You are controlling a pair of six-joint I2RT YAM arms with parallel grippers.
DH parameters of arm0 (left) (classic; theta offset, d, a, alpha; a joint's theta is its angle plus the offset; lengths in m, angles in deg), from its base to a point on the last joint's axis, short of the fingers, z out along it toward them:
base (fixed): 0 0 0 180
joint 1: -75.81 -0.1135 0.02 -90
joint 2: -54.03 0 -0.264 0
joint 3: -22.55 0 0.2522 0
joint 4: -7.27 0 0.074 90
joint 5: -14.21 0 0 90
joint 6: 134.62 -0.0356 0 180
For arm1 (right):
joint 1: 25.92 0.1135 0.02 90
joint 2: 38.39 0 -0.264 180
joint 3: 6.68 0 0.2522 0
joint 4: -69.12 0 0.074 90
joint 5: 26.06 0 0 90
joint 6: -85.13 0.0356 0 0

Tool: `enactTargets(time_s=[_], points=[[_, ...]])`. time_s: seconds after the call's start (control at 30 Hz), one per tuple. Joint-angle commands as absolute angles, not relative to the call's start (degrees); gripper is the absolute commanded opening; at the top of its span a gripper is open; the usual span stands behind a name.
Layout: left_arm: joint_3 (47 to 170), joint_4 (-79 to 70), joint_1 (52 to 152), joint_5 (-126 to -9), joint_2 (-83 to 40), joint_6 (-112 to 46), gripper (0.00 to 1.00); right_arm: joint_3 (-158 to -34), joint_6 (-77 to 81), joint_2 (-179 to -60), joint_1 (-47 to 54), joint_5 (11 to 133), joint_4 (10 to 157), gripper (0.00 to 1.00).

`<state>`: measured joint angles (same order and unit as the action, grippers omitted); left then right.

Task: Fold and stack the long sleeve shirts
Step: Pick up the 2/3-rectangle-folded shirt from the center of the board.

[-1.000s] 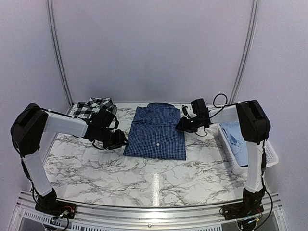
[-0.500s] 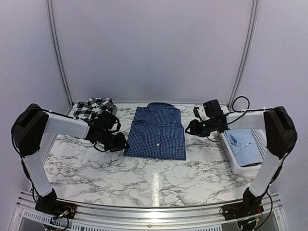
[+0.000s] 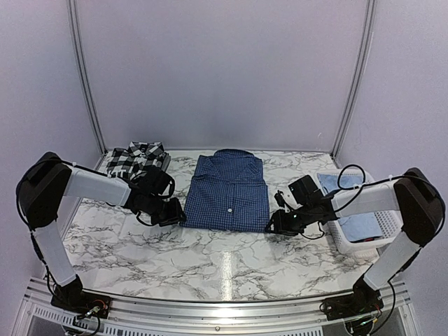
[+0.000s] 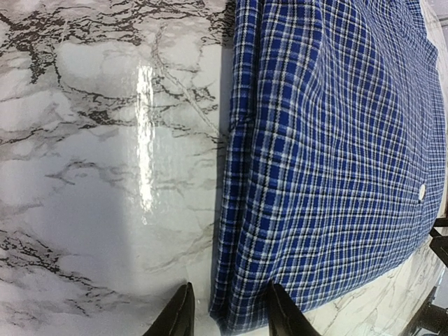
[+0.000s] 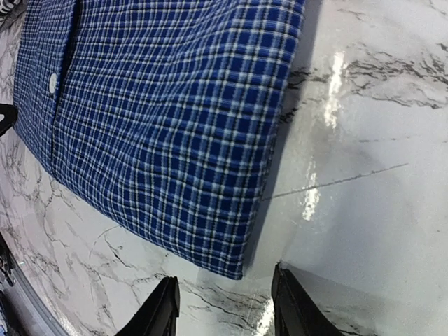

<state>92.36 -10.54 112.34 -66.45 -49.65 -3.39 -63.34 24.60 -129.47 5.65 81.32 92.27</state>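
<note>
Dark blue checked shirt (image 3: pixel 229 192), folded flat on the marble table (image 3: pixel 140 245). Left gripper (image 4: pixel 229 287): jaws moderately apart, a shirt corner between them, unclamped. Right gripper (image 5: pixel 225 276): jaws apart, empty, another corner just ahead.

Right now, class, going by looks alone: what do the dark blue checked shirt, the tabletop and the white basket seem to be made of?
The dark blue shirt: woven cloth, matte, probably cotton; thread checks and soft folded edges show. The tabletop: glossy marble-look surface, perhaps laminate; grey veins, bright glare. The basket: white plastic, apparently; perforated moulded walls.
</note>
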Motion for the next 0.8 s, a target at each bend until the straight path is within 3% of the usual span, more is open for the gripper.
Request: enactTargets(time_s=[0.0,0.77], points=[[90.39,-13.87,112.80,-66.54,-49.22,-2.37,0.36,-61.94,27.96,-126.81,5.88,78.01,91.56,0.42],[88.37,-14.49,114.53,-66.52,-49.42,-0.85,0.31,-61.22,29.78,-131.15,7.39,78.99,86.14,0.37]])
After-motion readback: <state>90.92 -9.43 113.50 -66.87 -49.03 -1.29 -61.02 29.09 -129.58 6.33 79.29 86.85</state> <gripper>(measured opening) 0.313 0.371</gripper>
